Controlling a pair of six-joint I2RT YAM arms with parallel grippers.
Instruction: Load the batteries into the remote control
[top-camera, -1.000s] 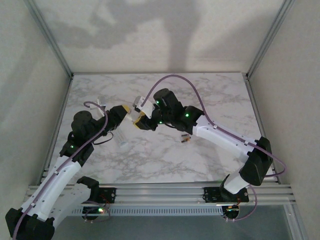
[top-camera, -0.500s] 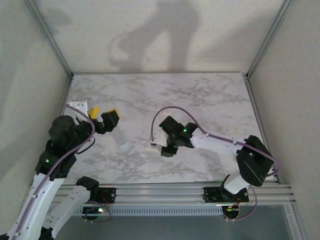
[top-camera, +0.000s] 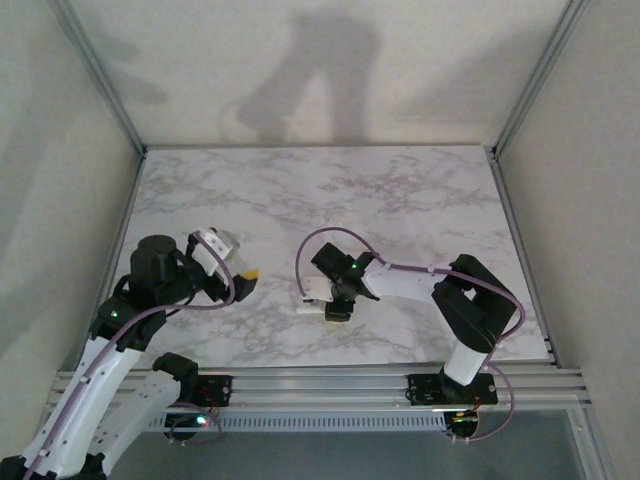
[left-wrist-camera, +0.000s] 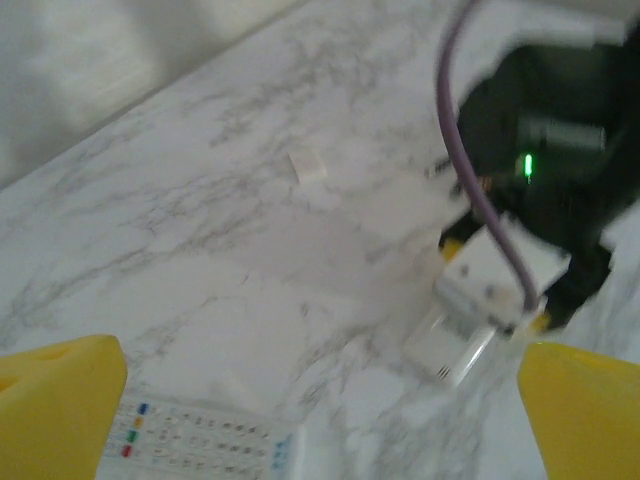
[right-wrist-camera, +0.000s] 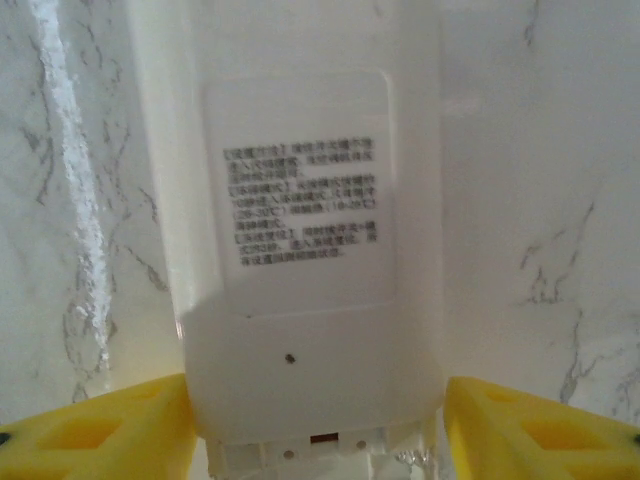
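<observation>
Remote control (left-wrist-camera: 200, 440) is found face up at the bottom edge of the left wrist view, lower left. Its long axis runs roughly left to right and its near side is cut off by the frame. It is viewed from well above by the left gripper (left-wrist-camera: 320, 410), whose jaws are spread wide with nothing held. The left arm is judged nearer, and nothing is seen between it and the remote control. The right gripper (right-wrist-camera: 315, 440) is set astride one end of a wider white remote (right-wrist-camera: 310, 250), label side up, at frame centre. Whether that is clamped cannot be told. A small white flat piece (left-wrist-camera: 308, 166) lies well apart, upper centre.
</observation>
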